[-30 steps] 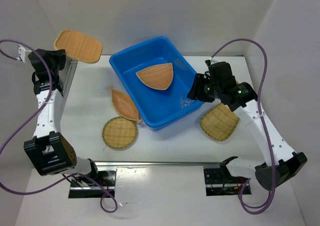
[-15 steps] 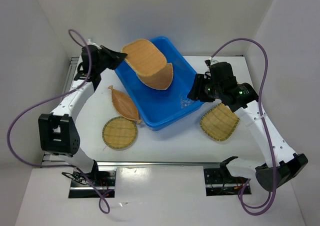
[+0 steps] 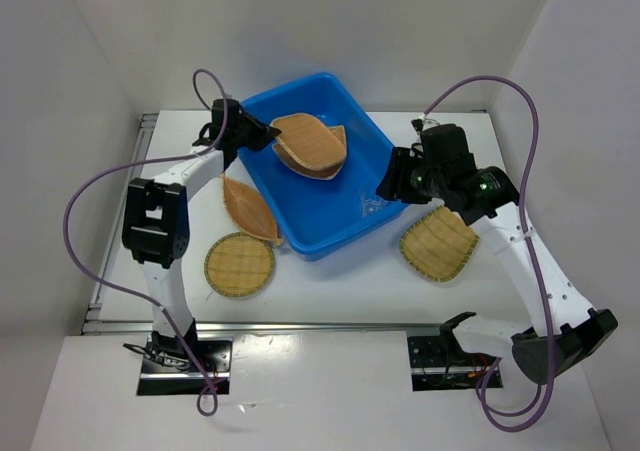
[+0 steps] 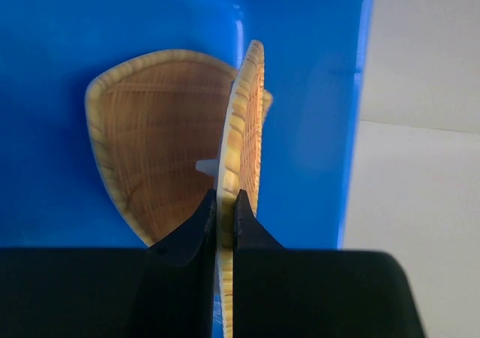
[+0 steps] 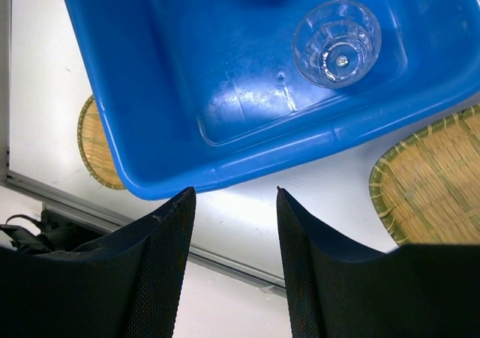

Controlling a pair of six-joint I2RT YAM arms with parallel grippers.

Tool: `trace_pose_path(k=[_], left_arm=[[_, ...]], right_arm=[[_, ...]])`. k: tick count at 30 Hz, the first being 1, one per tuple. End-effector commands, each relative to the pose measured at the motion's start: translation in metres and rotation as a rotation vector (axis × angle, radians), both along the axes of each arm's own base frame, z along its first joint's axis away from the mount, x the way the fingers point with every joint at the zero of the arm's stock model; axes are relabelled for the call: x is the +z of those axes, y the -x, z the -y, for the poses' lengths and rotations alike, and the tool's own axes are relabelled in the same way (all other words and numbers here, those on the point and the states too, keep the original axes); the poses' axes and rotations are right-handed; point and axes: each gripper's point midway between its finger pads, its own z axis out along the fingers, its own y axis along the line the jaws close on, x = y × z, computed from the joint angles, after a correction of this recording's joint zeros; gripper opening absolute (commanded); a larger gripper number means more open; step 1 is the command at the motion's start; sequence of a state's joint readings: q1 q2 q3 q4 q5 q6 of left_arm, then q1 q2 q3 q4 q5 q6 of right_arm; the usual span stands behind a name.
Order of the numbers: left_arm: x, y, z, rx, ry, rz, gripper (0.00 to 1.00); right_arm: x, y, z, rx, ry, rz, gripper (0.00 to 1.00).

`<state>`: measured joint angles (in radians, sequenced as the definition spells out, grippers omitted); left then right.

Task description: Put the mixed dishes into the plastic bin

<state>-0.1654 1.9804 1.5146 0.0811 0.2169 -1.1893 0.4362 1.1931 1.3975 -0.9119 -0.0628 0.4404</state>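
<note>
The left hand [image 4: 222, 203] pinches a tray [image 4: 244, 128] by its rim, long axis pointing straight ahead, over the bin [image 4: 315, 91]. The right hand [image 5: 232, 195] is half open, empty; the cup [image 5: 337, 43] stands ahead inside.

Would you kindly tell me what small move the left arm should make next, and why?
Probably open the left gripper: it is shut on the edge of a woven tray that hangs over the blue bin, above the fan-shaped tray lying inside, so letting go should drop it in.
</note>
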Motion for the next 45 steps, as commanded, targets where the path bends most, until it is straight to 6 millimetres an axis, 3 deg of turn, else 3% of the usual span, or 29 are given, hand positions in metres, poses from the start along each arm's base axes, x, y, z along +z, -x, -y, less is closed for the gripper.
trace_pose_path(k=[1, 2, 3, 5, 6, 12, 13, 14, 17, 19, 22, 24, 27, 32, 35, 37, 38, 39, 41, 42, 43, 44, 45], left_arm=[[0.039, -0.023, 0.016, 0.013, 0.051, 0.126, 0.0], [0.035, -0.026, 0.016, 0.018, 0.06, 0.115, 0.0], [0.018, -0.03, 0.017, 0.023, 0.066, 0.086, 0.0], [0.023, -0.04, 0.019, 0.022, 0.07, 0.106, 0.0], [0.015, -0.037, 0.025, 0.012, 0.066, 0.086, 0.0], [-0.007, -0.045, 0.015, 0.063, 0.002, 0.045, 0.01], [-0.009, -0.044, 0.015, 0.063, -0.001, 0.036, 0.07], [-0.011, -0.044, 0.013, 0.073, -0.007, 0.028, 0.25], [-0.026, -0.04, 0.008, 0.094, -0.026, -0.005, 0.41], [-0.024, -0.039, 0.006, 0.103, -0.032, -0.013, 0.49], [-0.025, -0.038, 0.004, 0.103, -0.058, -0.015, 0.5], [-0.026, -0.037, 0.003, 0.097, -0.071, -0.024, 0.59], [-0.006, -0.038, -0.003, 0.103, -0.124, -0.007, 0.61], [0.035, -0.038, -0.032, 0.186, -0.285, 0.049, 0.61], [0.071, -0.031, -0.041, 0.184, -0.357, 0.129, 0.61], [0.116, -0.02, -0.039, 0.154, -0.363, 0.23, 0.61], [0.127, -0.011, -0.032, 0.084, -0.381, 0.269, 0.62], [0.156, 0.006, -0.031, 0.061, -0.385, 0.33, 0.62], [0.173, 0.032, -0.035, 0.022, -0.439, 0.375, 0.63], [0.209, 0.06, -0.044, 0.046, -0.448, 0.445, 0.64], [0.187, 0.074, -0.052, 0.05, -0.481, 0.403, 0.64], [0.19, 0.087, -0.059, 0.065, -0.504, 0.412, 0.64], [0.202, 0.112, -0.072, 0.089, -0.549, 0.423, 0.64]], right_arm=[[0.018, 0.006, 0.005, -0.009, -0.012, 0.049, 0.53], [0.018, 0.006, 0.004, -0.015, -0.018, 0.045, 0.53], [0.018, 0.006, 0.004, -0.015, -0.018, 0.045, 0.53], [0.018, 0.006, 0.004, -0.021, -0.025, 0.042, 0.53], [0.019, 0.007, 0.002, -0.01, -0.032, 0.038, 0.53], [0.017, 0.008, 0.004, -0.023, -0.029, 0.029, 0.53], [0.021, 0.008, 0.004, -0.023, -0.033, 0.037, 0.53], [0.019, 0.009, 0.004, -0.023, -0.029, 0.029, 0.53], [0.019, 0.008, 0.006, -0.031, -0.023, 0.032, 0.53], [0.02, 0.006, 0.005, -0.031, -0.024, 0.033, 0.53], [0.024, 0.005, 0.006, -0.033, -0.017, 0.047, 0.53], [0.022, 0.006, 0.007, -0.033, -0.013, 0.039, 0.53], [0.019, 0.005, 0.007, -0.027, -0.002, 0.034, 0.53], [0.023, 0.003, 0.008, -0.029, 0.006, 0.049, 0.53], [0.026, 0.002, 0.009, -0.024, 0.008, 0.061, 0.53], [0.024, 0.004, 0.004, 0.006, 0.001, 0.048, 0.53], [0.02, 0.006, 0.002, 0.018, -0.003, 0.034, 0.53], [0.019, 0.004, -0.003, 0.04, -0.008, 0.034, 0.53], [0.006, 0.009, -0.006, 0.07, -0.006, 0.0, 0.53], [0.007, 0.009, -0.005, 0.071, -0.011, 0.011, 0.53], [0.001, 0.014, -0.001, 0.061, -0.001, 0.007, 0.53], [-0.002, 0.013, 0.006, 0.031, 0.025, 0.013, 0.54], [-0.007, 0.011, 0.009, 0.016, 0.041, 0.009, 0.54]])
